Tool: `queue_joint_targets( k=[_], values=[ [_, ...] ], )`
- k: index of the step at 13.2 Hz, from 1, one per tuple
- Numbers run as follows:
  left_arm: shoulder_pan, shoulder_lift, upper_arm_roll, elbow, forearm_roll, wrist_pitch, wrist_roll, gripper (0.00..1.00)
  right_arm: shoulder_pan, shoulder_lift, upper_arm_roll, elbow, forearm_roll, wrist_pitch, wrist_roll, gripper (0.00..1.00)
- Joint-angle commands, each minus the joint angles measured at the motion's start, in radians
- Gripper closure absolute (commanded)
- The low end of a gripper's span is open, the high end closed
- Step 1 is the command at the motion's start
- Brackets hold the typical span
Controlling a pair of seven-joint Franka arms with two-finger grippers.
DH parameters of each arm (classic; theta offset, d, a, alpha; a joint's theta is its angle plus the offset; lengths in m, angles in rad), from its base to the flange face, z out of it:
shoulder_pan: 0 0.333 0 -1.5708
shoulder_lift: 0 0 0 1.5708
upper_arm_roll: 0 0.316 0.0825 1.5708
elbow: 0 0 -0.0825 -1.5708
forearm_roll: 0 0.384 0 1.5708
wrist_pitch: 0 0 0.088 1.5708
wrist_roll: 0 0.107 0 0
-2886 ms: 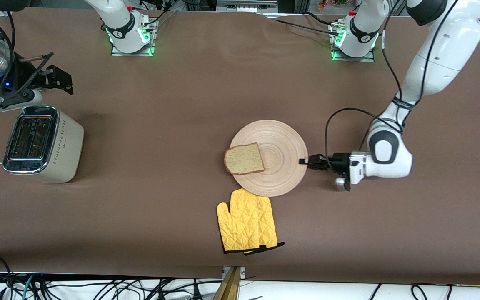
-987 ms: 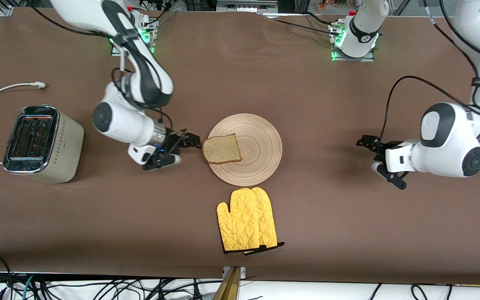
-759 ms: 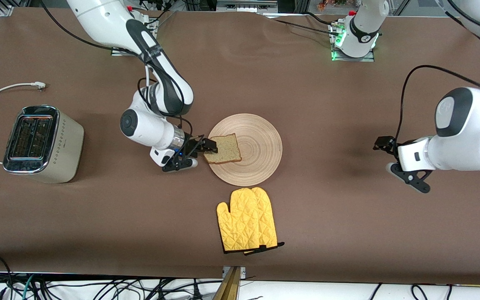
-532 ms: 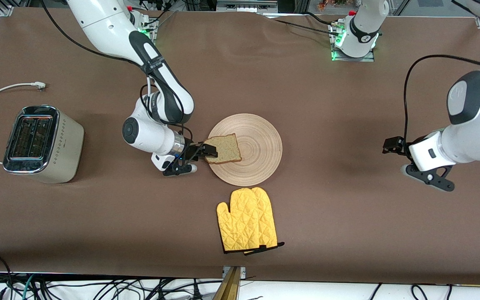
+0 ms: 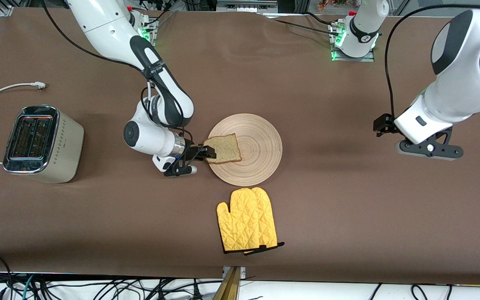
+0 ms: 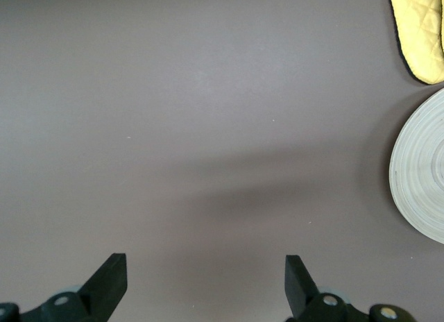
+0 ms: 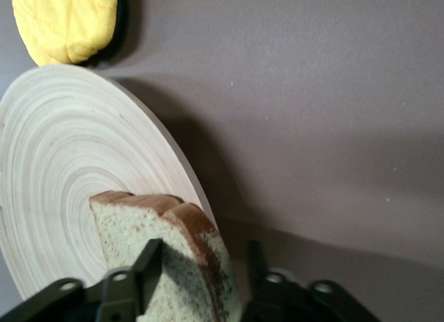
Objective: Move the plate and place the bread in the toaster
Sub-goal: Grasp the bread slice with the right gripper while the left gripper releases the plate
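Bread (image 5: 222, 148) at the plate's edge, my right claw (image 5: 205, 152) straddling its crust

Bread lies flat on the plate (image 5: 261, 150), on the side toward the toaster (image 5: 42, 143), one edge overhanging the rim; my right claw has a finger on each face of that edge, half drawn in, and I cannot tell whether they grip yet. I judge the slice light, soft and crumbly: it will sag if I hold only a corner and dent or tear if I squeeze hard, so I want the firmer crust, taken deep enough between flat fingers. The plate looks stiff and smooth, so it could slide under a push. My left claw (image 5: 394, 132) waits spread wide and empty over bare table toward its own end. The mitts (image 5: 246, 221) lie nearer the camera, beside the plate.
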Motion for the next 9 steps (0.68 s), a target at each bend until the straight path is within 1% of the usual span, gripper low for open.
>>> queue_joint_targets(
  k=[1, 2, 3, 4, 7, 9],
  values=[
    [0.027, -0.029, 0.0, 0.008, 0.019, -0.025, 0.003, 0.0, -0.013, -0.03, -0.008, -0.002, 0.023, -0.064, -0.021, 0.76],
    [0.039, -0.029, 0.001, 0.022, 0.005, -0.025, 0.005, 0.0, -0.016, -0.032, -0.008, -0.002, 0.025, -0.07, -0.021, 0.83],
    [0.041, -0.029, 0.0, 0.039, -0.025, -0.025, 0.005, 0.0, -0.019, -0.037, -0.009, -0.002, 0.025, -0.084, -0.018, 0.94],
    [0.041, -0.029, 0.0, 0.039, -0.041, -0.027, 0.005, 0.0, -0.024, -0.043, -0.009, -0.002, 0.025, -0.091, -0.015, 1.0],
    [0.039, -0.032, -0.008, 0.041, -0.045, -0.066, 0.005, 0.0, -0.05, -0.073, -0.011, 0.001, 0.023, -0.151, -0.005, 1.0],
    [0.041, -0.032, -0.005, 0.042, -0.079, -0.077, 0.003, 0.0, -0.05, -0.08, -0.011, -0.001, 0.023, -0.154, -0.008, 1.0]
  ],
)
